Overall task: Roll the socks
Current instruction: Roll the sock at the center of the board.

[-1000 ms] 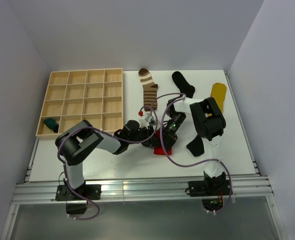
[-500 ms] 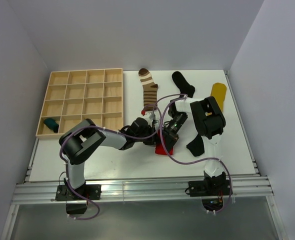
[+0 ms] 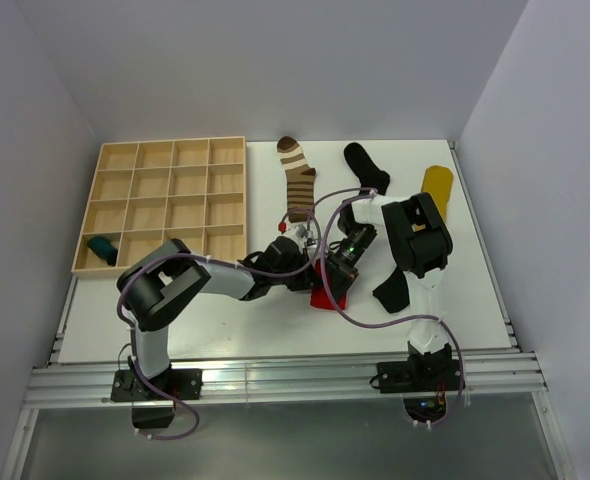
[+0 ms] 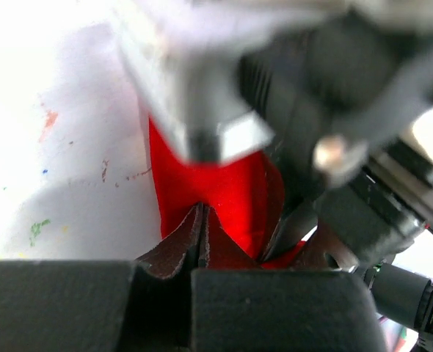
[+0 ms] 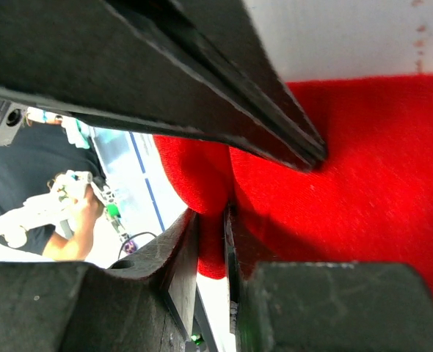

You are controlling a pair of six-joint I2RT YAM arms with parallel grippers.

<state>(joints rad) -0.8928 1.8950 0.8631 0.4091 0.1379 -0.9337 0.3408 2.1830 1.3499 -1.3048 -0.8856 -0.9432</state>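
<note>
The red sock (image 3: 327,296) lies at the table's middle, half under both grippers. My right gripper (image 5: 210,220) is shut on a fold of the red sock (image 5: 363,161), with fabric pinched between its pads. My left gripper (image 4: 202,211) is shut, its tips pressed against the red sock (image 4: 202,176); no fabric shows between the pads. In the top view the left gripper (image 3: 311,274) and the right gripper (image 3: 333,270) sit close together. A brown-cream striped sock (image 3: 297,180), a black sock (image 3: 367,167) and a yellow sock (image 3: 437,186) lie at the back.
A wooden compartment tray (image 3: 165,200) stands at the back left, with a dark teal rolled sock (image 3: 102,249) in its near-left cell. Another black sock (image 3: 390,292) lies partly under the right arm. Grey walls close in on three sides.
My left gripper has slid right to the red sock and closed its jaws. The right gripper has kept its hold without moving.
</note>
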